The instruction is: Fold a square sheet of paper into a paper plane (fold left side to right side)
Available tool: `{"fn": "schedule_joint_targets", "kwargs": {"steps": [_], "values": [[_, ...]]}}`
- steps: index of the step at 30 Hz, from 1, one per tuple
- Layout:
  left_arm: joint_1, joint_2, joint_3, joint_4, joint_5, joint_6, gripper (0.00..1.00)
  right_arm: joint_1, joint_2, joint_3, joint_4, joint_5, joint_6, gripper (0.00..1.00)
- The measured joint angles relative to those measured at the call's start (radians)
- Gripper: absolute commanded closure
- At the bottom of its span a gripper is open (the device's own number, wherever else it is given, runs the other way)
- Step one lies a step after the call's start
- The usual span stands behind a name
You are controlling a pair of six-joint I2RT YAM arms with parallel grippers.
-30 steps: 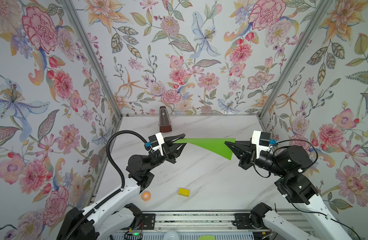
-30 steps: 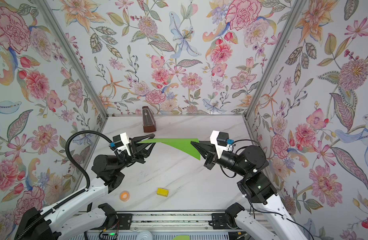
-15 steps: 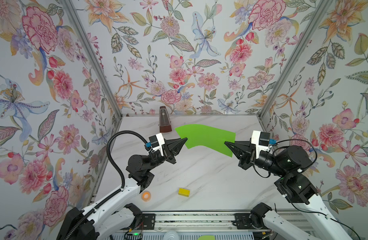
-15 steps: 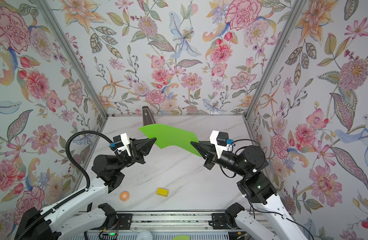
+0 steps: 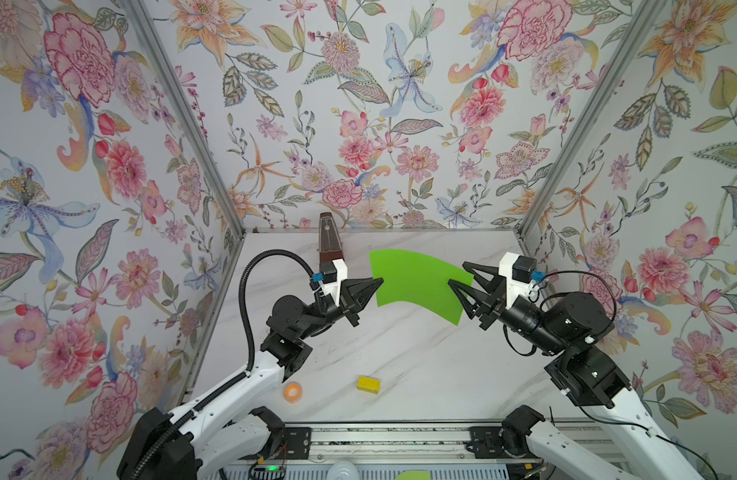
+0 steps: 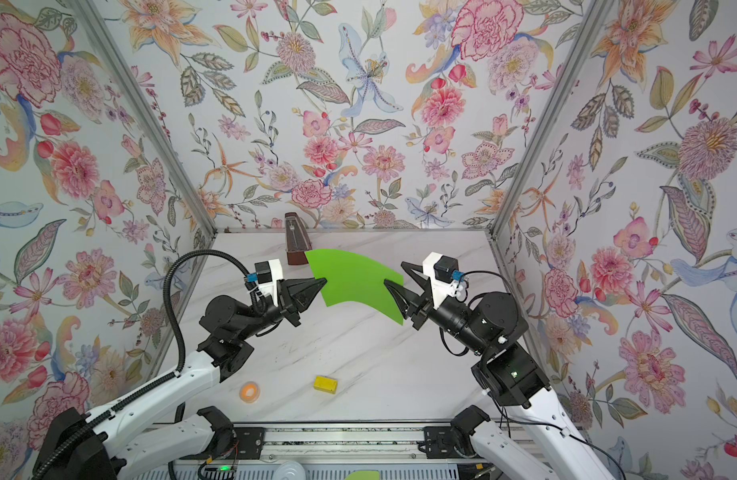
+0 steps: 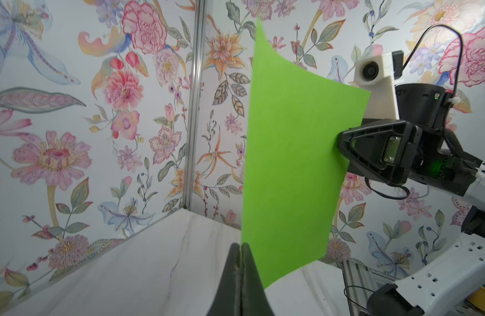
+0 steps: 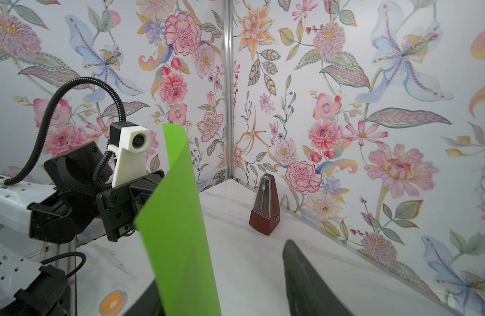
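above the table [image 5: 400, 353]: the square sheet of paper [image 5: 416, 282] is hanging curved in the air between both tools
left tool [image 5: 379, 283]: is gripping one edge of the sheet, jaws closed
right tool [image 5: 457, 272]: is standing open at the opposite edge

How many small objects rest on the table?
3: the metronome at the back, the yellow block near the front, the orange ring left of it. Others may be hidden.

A thin lime-green square sheet of paper [image 8: 178, 219] stands upright, curled, beside one of the right gripper's [image 8: 220, 264] widely parted dark fingers [image 8: 304, 273]; a brown pyramid metronome [image 8: 264, 205] stands behind.
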Motion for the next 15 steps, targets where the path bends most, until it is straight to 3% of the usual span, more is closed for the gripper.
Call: {"fn": "schedule_joint_targets", "kwargs": {"steps": [7,15], "values": [[0.000,0.155,-0.003,-0.182,0.048,-0.117,1.00,0.000,0.060,-0.047,-0.029,0.147,0.016,0.26],[0.076,0.364,-0.042,-0.352,0.048,-0.197,1.00,-0.002,0.254,-0.078,-0.061,0.164,0.140,0.24]]}}
